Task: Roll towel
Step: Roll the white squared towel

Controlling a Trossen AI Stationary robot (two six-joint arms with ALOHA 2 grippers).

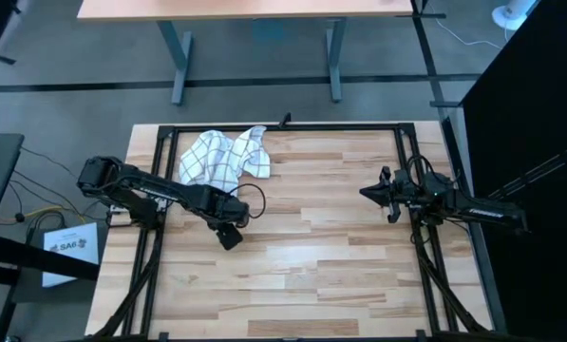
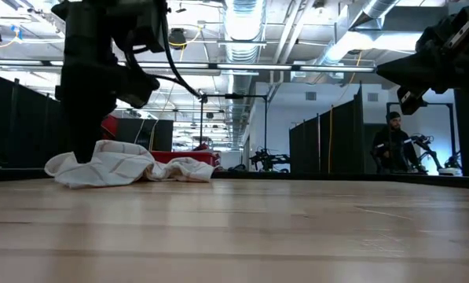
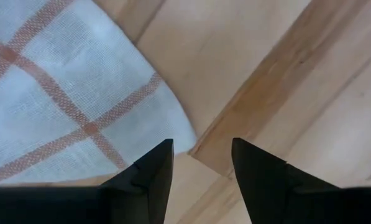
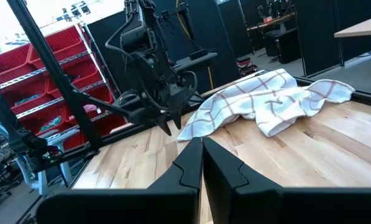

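While the pale wooden plank table [image 1: 311, 256] lies under both arms, I see the crumpled white grid-checked cloth towel [image 1: 224, 159] near its far edge. My left gripper [image 1: 228, 235] hovers beside a towel corner, fingers spread and holding nothing. My right gripper [image 1: 370, 193] waits well apart, fingers pressed together.

"SAS" on white sheet [image 1: 71, 249] beside table

Towel [image 1: 224, 158] white with a thin dark grid check, its lines reading reddish-brown in the left wrist view; table [image 1: 340, 237] pale wood in light and tan strips; both arms dark, black frame [image 1: 292, 126] around table, red bins [image 4: 39, 68] behind.
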